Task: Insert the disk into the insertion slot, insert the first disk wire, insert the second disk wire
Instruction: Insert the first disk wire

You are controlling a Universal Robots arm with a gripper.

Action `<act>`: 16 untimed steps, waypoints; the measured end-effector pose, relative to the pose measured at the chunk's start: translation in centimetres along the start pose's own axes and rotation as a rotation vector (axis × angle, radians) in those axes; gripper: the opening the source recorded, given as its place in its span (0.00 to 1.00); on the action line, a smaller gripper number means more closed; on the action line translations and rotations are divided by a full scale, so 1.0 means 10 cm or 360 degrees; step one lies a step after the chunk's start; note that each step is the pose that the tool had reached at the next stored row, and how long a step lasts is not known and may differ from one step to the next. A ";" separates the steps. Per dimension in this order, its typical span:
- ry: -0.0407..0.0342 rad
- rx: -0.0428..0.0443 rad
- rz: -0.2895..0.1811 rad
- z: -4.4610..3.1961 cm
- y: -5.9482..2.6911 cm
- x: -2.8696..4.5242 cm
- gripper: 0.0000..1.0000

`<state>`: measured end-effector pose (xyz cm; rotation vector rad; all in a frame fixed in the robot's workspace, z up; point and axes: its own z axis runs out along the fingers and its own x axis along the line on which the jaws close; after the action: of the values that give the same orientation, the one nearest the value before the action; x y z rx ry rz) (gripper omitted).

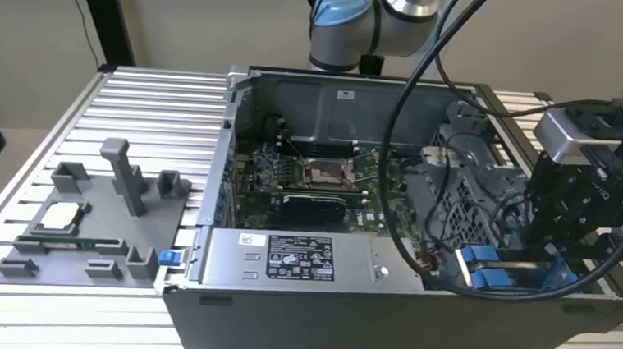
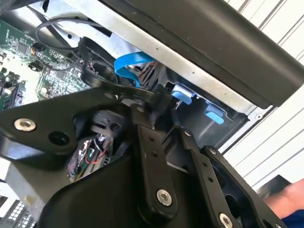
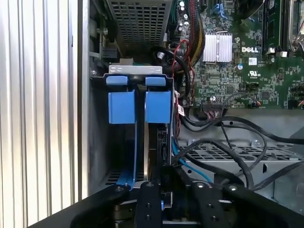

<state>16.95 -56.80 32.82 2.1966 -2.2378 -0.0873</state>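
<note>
The disk (image 3: pixel 156 137) stands edge-on in the insertion slot (image 3: pixel 97 142), its blue carrier tab (image 3: pixel 157 107) beside a second blue tab (image 3: pixel 121 107). In the exterior view the blue carriers (image 1: pixel 492 268) sit in the front corner of the open computer case on the exterior view's right. My black gripper (image 1: pixel 536 254) reaches down into that bay, right at the disk's end (image 3: pixel 164 176). A thin blue wire (image 3: pixel 187 164) runs along the disk toward the gripper and curls as a blue loop (image 2: pixel 127 66) in the second wrist view. Black wires (image 3: pixel 228 142) lie next to it.
A grey labelled power-supply box (image 1: pixel 300 260) fills the case's front. The motherboard (image 1: pixel 311 179) lies behind it. A grey fixture tray (image 1: pixel 88 225) with parts sits on the slatted table at the exterior view's left. A person's hand (image 2: pixel 289 199) shows outside the case.
</note>
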 end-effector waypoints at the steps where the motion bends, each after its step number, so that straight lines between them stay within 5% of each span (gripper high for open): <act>1: 0.0000 -0.0001 0.0000 -0.010 0.000 0.000 1.00; 12: 0.0001 -0.0001 0.0000 -0.462 0.024 -0.017 1.00; 16: 0.0001 -0.0001 0.0000 -0.536 0.027 -0.019 1.00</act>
<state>16.91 -56.80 38.18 2.1960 -2.2372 -0.0870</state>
